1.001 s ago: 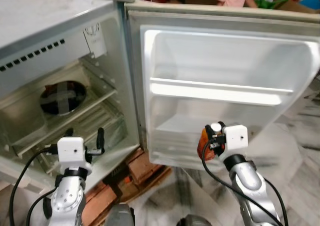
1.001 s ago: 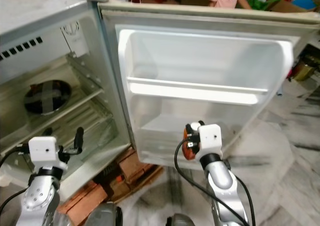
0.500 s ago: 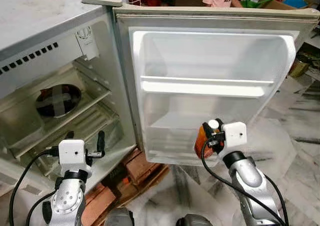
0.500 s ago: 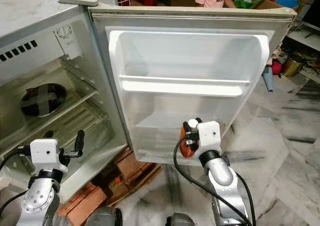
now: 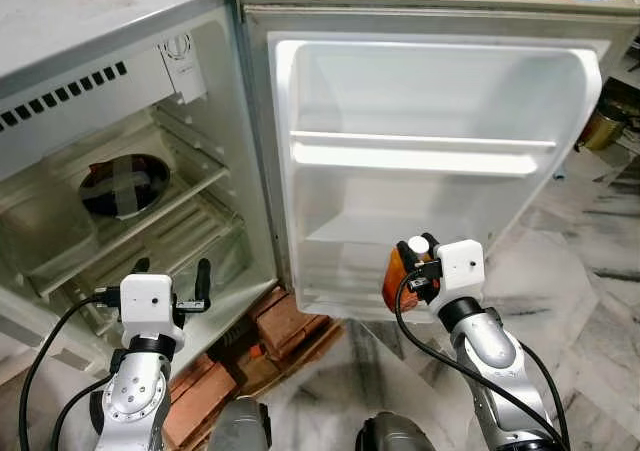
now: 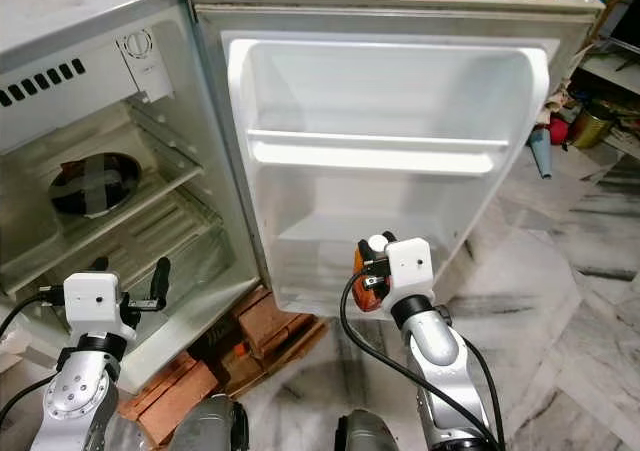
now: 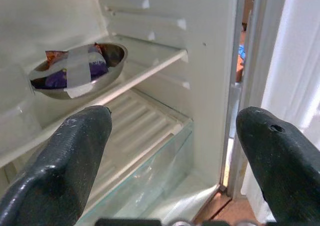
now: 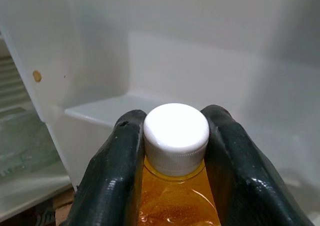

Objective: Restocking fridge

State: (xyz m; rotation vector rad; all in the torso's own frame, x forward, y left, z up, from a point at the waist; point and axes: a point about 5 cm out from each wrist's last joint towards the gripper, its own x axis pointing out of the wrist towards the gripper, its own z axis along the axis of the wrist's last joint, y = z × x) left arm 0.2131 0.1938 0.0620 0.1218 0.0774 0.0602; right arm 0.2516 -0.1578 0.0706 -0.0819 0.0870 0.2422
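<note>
**Bottle held at the open fridge door**

R gripper (image 8: 175, 151) is clenched on a bottle (image 8: 175, 201) of orange liquid, fingers (image 8: 112, 176) pinching just under the white cap (image 8: 176, 131). Bottle sits at approx 6 o'clock of the fridge door (image 5: 430, 101), in front of its bottom shelf (image 5: 350, 241).

L gripper (image 7: 170, 161) is released, nothing between its fingers, facing the fridge interior. At its 11 o'clock, a taped metal bowl (image 7: 80, 70) rests on a shelf. Bricks (image 5: 285, 326) lie under the fridge.
</note>
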